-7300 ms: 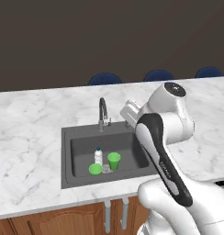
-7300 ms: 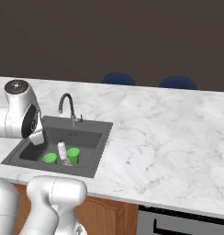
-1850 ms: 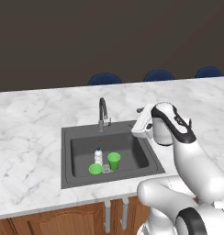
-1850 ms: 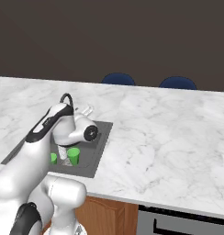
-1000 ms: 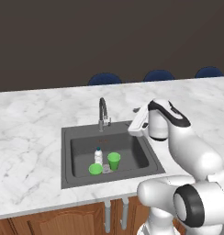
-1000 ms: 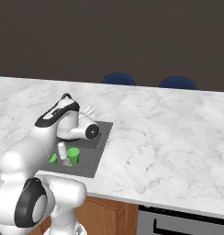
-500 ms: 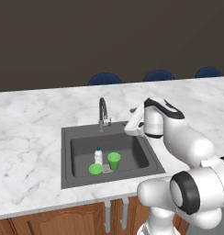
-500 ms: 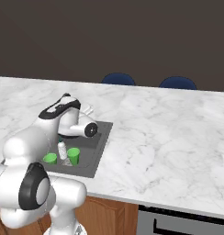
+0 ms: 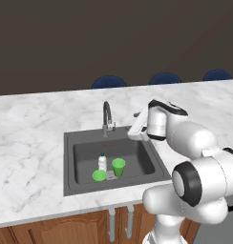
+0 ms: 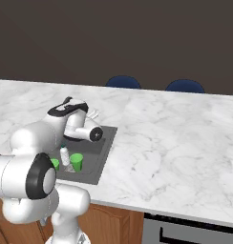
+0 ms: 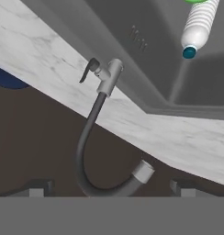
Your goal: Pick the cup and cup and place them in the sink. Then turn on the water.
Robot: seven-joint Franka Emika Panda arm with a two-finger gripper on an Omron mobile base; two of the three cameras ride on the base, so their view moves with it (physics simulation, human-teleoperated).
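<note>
Swung from over the sink to the right of the tap (image 9: 107, 116) since the earlier frame. Gripper (image 9: 135, 116) jaws spread wide, empty. Both cups (image 9: 119, 167) already in the sink (image 9: 70, 143), below the jaws. Lever (image 11: 90, 69) just ahead: approach squarely, push gently.

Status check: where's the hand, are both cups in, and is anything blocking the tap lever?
Gripper open, empty, right of tap. Both cups in sink, white bottle beside them. Lever looks unobstructed; no water visible.
</note>
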